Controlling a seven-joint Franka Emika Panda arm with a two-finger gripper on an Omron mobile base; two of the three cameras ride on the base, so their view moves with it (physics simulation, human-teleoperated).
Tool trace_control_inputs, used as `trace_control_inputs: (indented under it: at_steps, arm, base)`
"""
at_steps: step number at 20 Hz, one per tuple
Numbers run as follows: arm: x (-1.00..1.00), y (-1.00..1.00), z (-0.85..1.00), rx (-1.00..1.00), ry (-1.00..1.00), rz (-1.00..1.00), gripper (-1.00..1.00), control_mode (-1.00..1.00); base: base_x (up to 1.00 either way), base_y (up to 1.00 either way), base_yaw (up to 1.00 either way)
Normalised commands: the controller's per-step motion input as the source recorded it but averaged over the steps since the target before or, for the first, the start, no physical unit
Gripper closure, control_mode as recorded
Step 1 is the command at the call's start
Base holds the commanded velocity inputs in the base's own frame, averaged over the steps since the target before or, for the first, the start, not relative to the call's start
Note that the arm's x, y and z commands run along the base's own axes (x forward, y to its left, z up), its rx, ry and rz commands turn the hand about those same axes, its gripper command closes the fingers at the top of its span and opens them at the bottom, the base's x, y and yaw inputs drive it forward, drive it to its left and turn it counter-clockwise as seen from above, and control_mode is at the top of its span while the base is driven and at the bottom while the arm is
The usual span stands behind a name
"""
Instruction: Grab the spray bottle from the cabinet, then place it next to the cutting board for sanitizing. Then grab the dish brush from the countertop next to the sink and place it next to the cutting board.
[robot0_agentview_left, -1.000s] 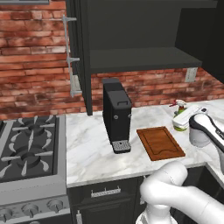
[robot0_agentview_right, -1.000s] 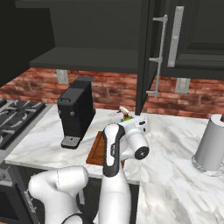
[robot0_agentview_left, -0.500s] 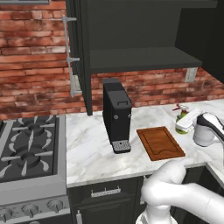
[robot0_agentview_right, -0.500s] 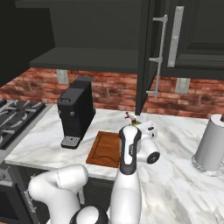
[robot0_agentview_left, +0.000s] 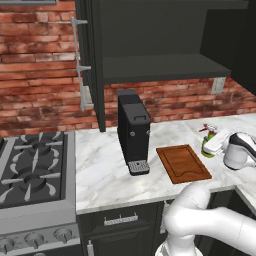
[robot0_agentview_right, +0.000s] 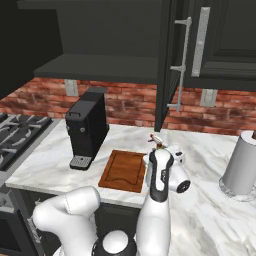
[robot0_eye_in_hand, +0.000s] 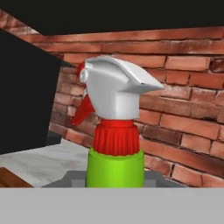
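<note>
Lime-green and upright, the spray bottle (robot0_eye_in_hand: 114, 168) stands close before the hand camera, its white trigger head and red collar rising straight above the place of the pincer's tips. In the left base view the spray bottle (robot0_agentview_left: 207, 145) sits on the countertop (robot0_agentview_left: 100, 175) just beside the right edge of the cutting board (robot0_agentview_left: 183, 163), with the gripper (robot0_agentview_left: 216, 145) drawn up against its side. From the right base view the bottle (robot0_agentview_right: 156, 146) shows above the arm's wrist, near the board's (robot0_agentview_right: 122, 170) far right corner. Whether the pincer grips the bottle or merely flanks it cannot be told; its tips are hidden. No label or writing on the bottle is readable. The black coffee machine (robot0_agentview_left: 133, 131) stands left of the board, under the open cabinet (robot0_agentview_left: 155, 45).
</note>
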Motion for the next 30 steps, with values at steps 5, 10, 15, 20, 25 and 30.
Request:
trace_control_inputs:
  at_steps: [5, 10, 15, 20, 25, 30]
  arm:
    - [0.02, -0.11, -0.45, 0.01, 0.01, 0.01, 1.0, -1.0]
    - [0.0, 0.0, -0.49, 0.0, 0.0, 0.0, 1.0, -1.0]
    - [0.0, 0.0, -0.33, 0.0, 0.0, 0.0, -1.0, -1.0]
    - [0.0, -0.03, 0.0, 0.0, 0.0, 0.0, -1.0, -1.0]
    - [-0.14, -0.16, 0.0, 0.01, 0.0, -0.05, -1.0, -1.0]
    - [-0.36, -0.22, 0.11, 0.02, 0.0, -0.15, -1.0, -1.0]
  base:
    - [0.0, 0.0, 0.0]
    - [0.0, 0.0, 0.0]
    - [0.0, 0.0, 0.0]
    - [0.0, 0.0, 0.0]
    - [0.0, 0.0, 0.0]
    - [0.0, 0.0, 0.0]
